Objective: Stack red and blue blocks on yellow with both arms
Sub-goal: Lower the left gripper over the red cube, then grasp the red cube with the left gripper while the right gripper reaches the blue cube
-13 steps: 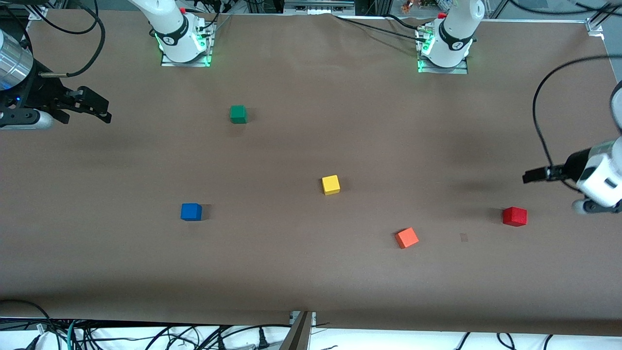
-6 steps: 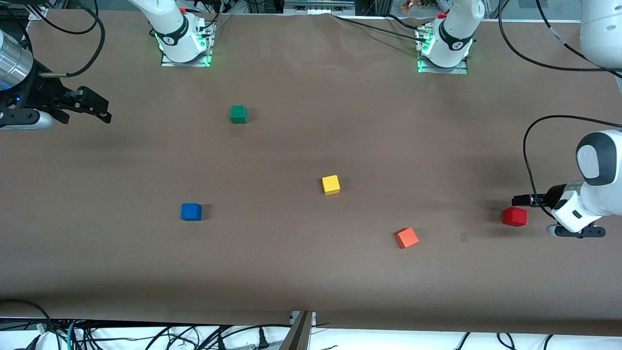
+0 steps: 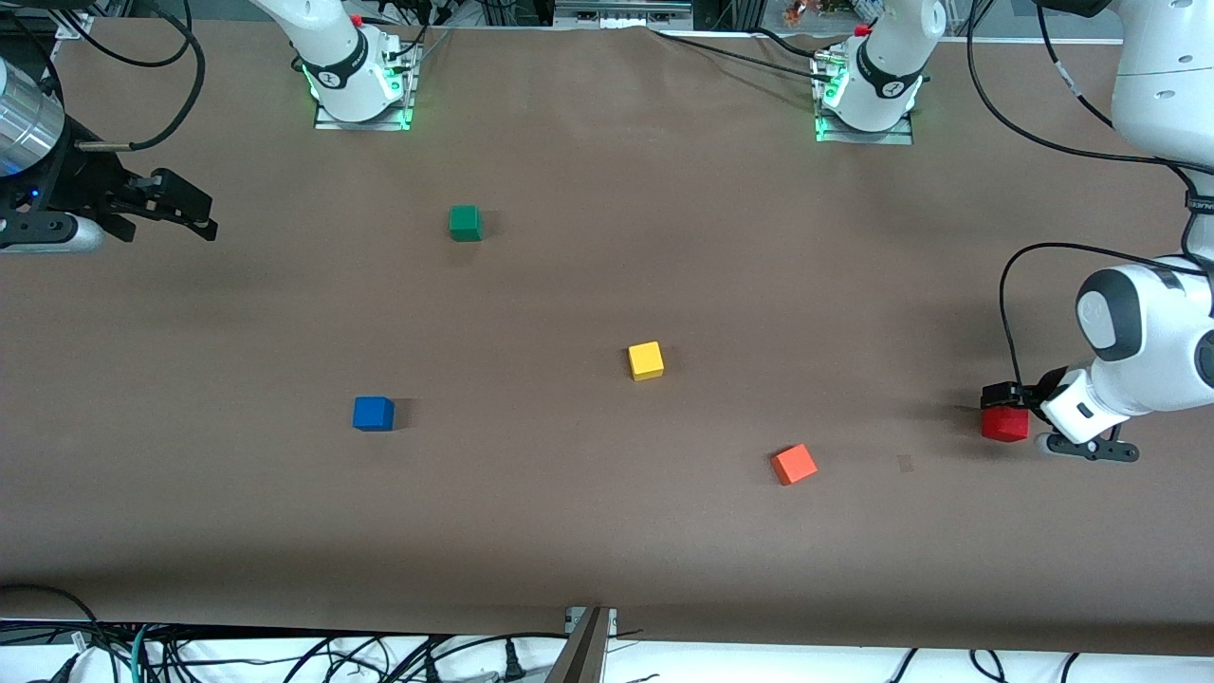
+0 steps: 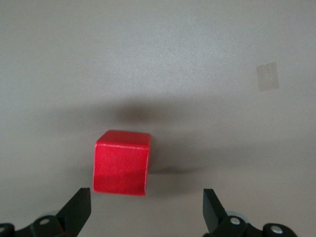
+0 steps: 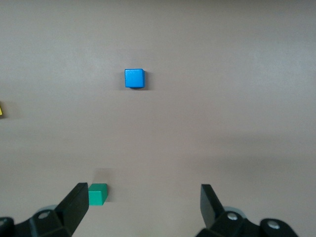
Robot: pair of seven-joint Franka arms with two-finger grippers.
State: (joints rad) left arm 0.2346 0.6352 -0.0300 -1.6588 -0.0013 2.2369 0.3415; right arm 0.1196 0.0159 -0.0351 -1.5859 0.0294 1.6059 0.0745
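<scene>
A: My left end effector (image 3: 1007, 398) has dropped from above the tabletop (image 3: 607, 531) to over the red block (image 3: 1004, 424), fingers spread wide.

B: So red goes first. The others?

A: Untouched: matte blue block (image 3: 373, 414), yellow (image 3: 646, 360) mid-table. Right end effector (image 3: 185, 209) waits, wide.

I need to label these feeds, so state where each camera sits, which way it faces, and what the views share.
Front view: high across the table, facing both bases; shows the left gripper over the red block and the waiting right gripper open at its end of the table.
Left wrist view: looks down past its open fingers at the red block, shared with the front.
Right wrist view: looks down at the blue block and green cube, shared with the front.
</scene>
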